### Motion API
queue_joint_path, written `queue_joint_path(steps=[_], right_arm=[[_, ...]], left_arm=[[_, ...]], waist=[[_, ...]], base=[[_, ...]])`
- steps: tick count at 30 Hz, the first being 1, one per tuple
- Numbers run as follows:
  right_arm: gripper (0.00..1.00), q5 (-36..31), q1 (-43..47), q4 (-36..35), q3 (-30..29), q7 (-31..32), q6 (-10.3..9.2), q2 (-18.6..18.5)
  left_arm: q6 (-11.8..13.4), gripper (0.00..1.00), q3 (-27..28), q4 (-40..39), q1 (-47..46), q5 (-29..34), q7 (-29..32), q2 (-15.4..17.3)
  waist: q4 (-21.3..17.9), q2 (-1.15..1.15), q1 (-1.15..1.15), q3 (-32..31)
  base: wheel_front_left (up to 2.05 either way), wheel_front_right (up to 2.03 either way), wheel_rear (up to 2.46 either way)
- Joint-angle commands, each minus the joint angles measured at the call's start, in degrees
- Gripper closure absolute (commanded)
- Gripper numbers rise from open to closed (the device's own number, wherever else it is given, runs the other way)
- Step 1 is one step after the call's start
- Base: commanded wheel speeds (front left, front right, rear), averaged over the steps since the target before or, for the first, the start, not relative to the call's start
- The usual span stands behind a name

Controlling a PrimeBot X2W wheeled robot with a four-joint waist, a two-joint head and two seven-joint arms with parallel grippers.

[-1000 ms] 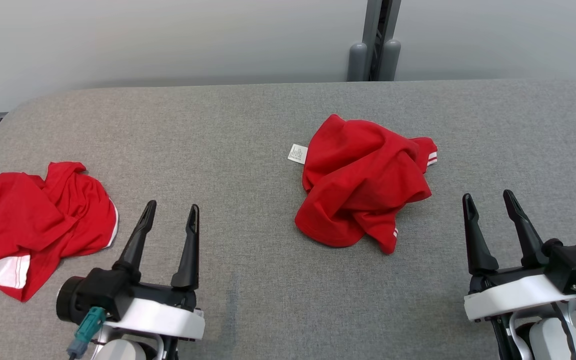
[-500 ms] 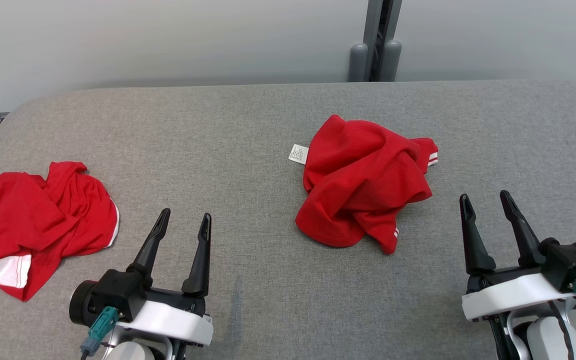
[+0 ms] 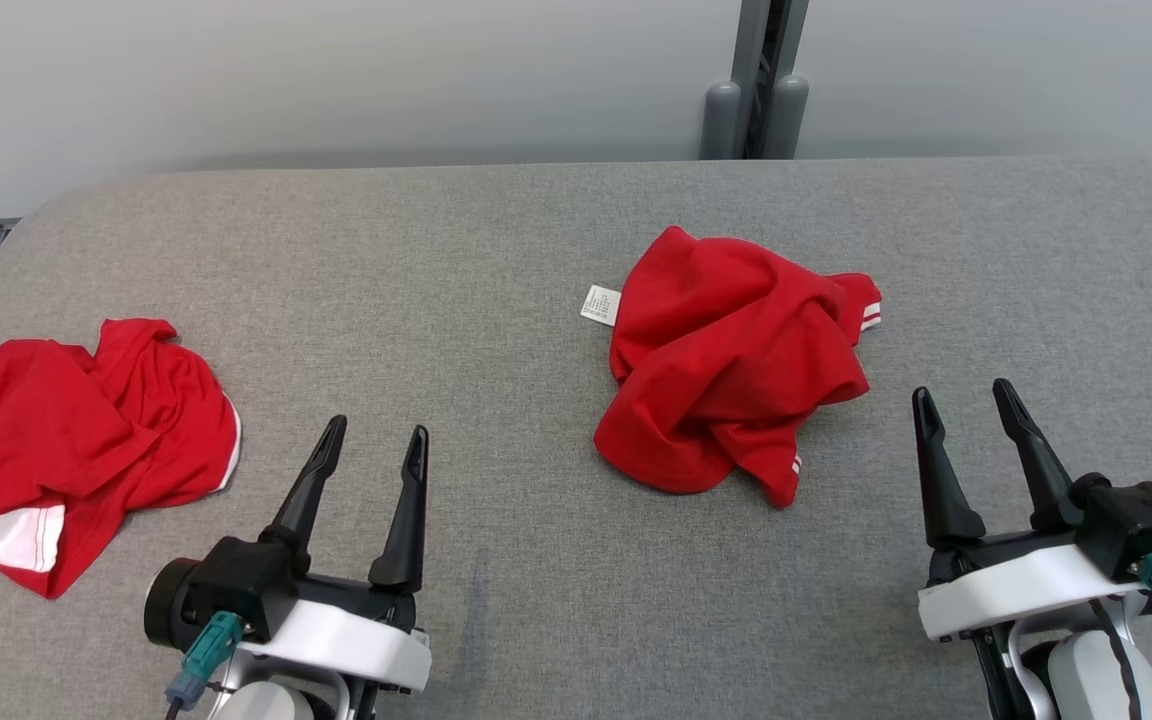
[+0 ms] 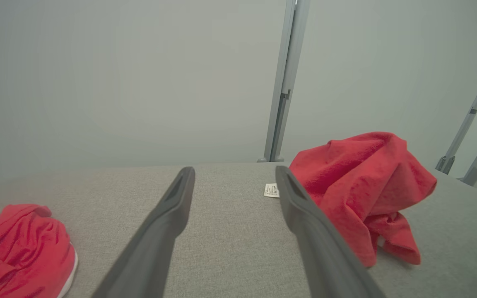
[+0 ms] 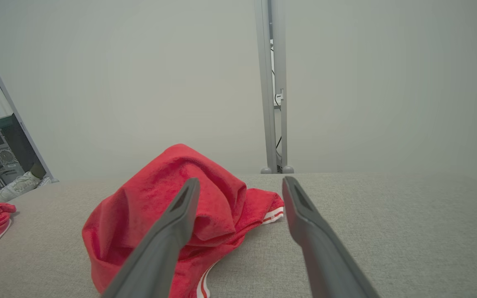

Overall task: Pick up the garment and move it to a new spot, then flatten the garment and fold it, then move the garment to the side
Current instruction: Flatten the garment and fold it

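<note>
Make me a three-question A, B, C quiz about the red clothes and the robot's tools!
1. Where is the white label? A at the middle garment's left edge; B on the floor; C under a tool.
2. How many red garments lie on the table? A one; B two; C four.
3. How are the left tool and right tool? A both open and empty; B both shut; C gripping cloth.
Answers: A, poking out there; B, the middle one plus the left garment; A, fingers apart, nothing between.
</note>
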Motion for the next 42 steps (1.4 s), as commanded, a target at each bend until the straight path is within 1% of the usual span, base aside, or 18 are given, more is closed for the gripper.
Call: queue_joint_path(steps=[1, 13, 19, 21, 24, 27, 31, 41, 42], right_arm=[[0.0, -0.13, -0.32, 0.11, 0.11, -0.3, -0.02, -0.34], [0.0, -0.11, -0.25, 0.13, 0.56, -0.3, -0.02, -0.35], [0.0, -0.28, -0.21, 1.59, 1.62, -0.3, -0.02, -0.34], [0.0, -0.3, -0.08, 2.68, 2.57, -0.23, -0.02, -0.32], [0.0, 1.44, 0.12, 5.21, 5.39, 1.2, -0.02, -0.32], [0.0, -1.13, -0.71, 8.22, 6.28, 1.66, -0.02, -0.39], [0.0, -2.24, -1.82, 11.56, 6.38, 1.53, -0.02, -0.39], [0.0, -5.59, -5.78, 17.94, 3.87, 2.1, -0.02, -0.36], [0.1, -4.77, -6.1, 18.88, 4.0, 2.66, -0.02, -0.36]], left_arm=[[-0.05, 0.0, -0.05, 0.08, -0.74, 0.36, -0.27, 0.19], [0.11, 0.0, -0.27, 0.17, -0.34, 0.62, -0.27, 0.17], [-0.27, 0.0, -0.87, -0.1, -1.5, 0.2, -0.27, 0.17], [-0.31, 0.0, -1.16, -0.13, -1.84, -0.06, -0.28, 0.18], [-0.25, 0.0, -1.47, -0.03, -2.54, -0.39, -0.28, 0.19], [-0.35, 0.0, -1.9, 0.19, -2.87, -0.5, -0.28, 0.17], [-0.4, 0.0, -1.91, 0.44, -3.38, -0.41, -0.28, 0.16], [-0.08, 0.0, -2.28, 0.22, -4.9, -0.68, -0.28, 0.17], [-0.03, 0.0, -2.36, 0.21, -5.0, -0.74, -0.28, 0.17]], waist=[[0.05, 0.0, 0.0, -0.08], [0.42, 0.0, 0.0, -0.18], [1.45, 0.0, 0.0, 1.57], [2.14, 0.0, 0.0, 2.47], [3.25, 0.0, 0.0, 3.75], [4.37, 0.0, 0.0, 4.77], [5.61, 0.0, 0.0, 5.54], [7.62, 0.0, 0.0, 6.98], [7.74, 0.0, 0.0, 7.1]], base=[[0.0, 0.0, 0.0], [0.0, 0.0, 0.0], [0.0, 0.0, 0.0], [0.0, 0.0, 0.0], [0.0, 0.0, 0.0], [0.0, 0.0, 0.0], [0.0, 0.0, 0.0], [0.0, 0.0, 0.0], [0.0, 0.0, 0.0]])
